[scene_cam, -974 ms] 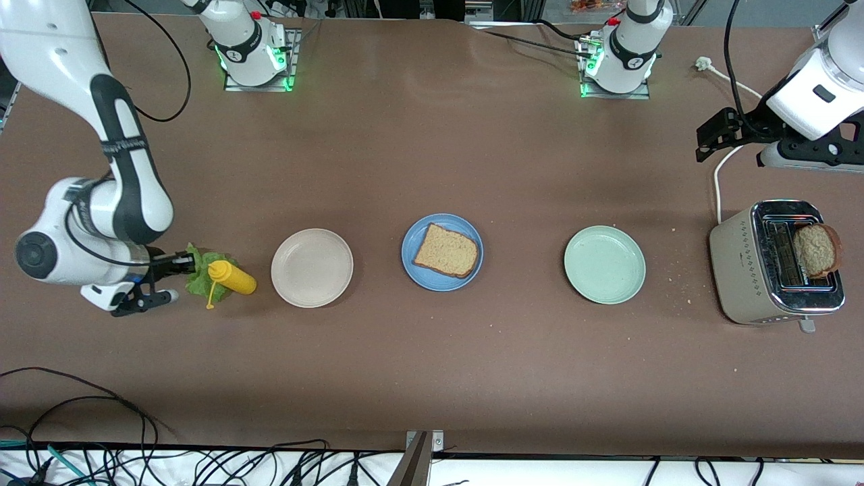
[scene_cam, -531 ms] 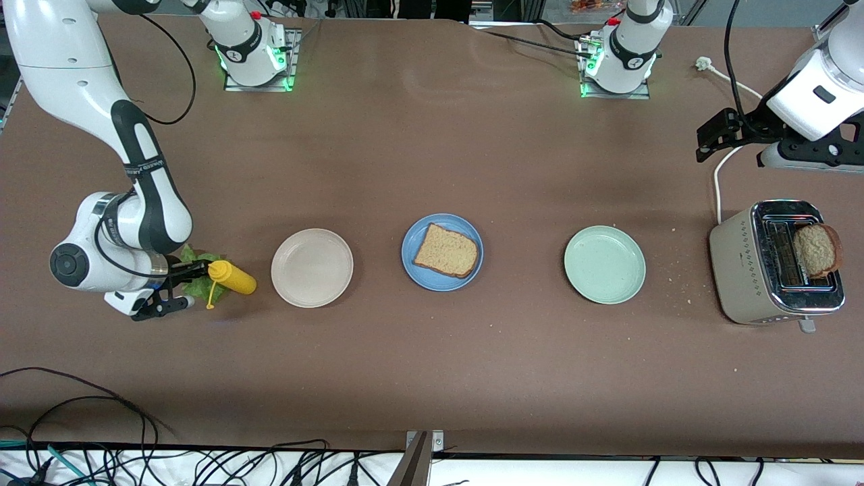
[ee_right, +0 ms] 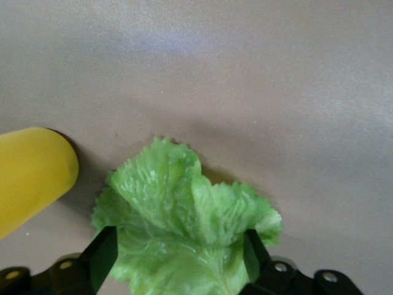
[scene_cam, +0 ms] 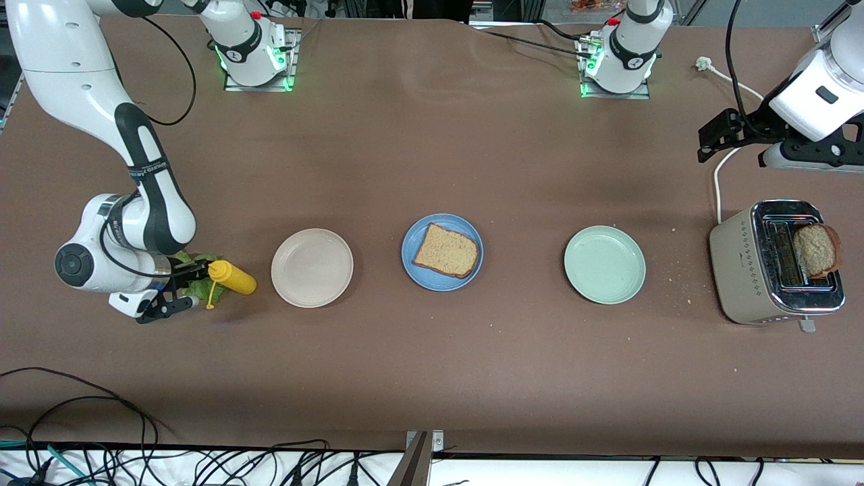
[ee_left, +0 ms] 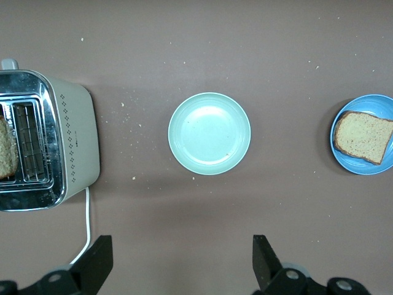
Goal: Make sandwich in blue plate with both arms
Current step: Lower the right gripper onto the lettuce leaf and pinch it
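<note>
We see the right end effector (ee_right: pixel 175 258) spread wide astride the lettuce (ee_right: pixel 184 227), its base cut off; the left end effector (ee_left: pixel 181 261) waits open, empty.

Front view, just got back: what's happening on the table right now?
The right gripper is down at the lettuce leaf, fingers open around it, beside the yellow bottle. One bread slice lies on the blue plate; another sits in the toaster. The left gripper waits open, up above the table.
</note>
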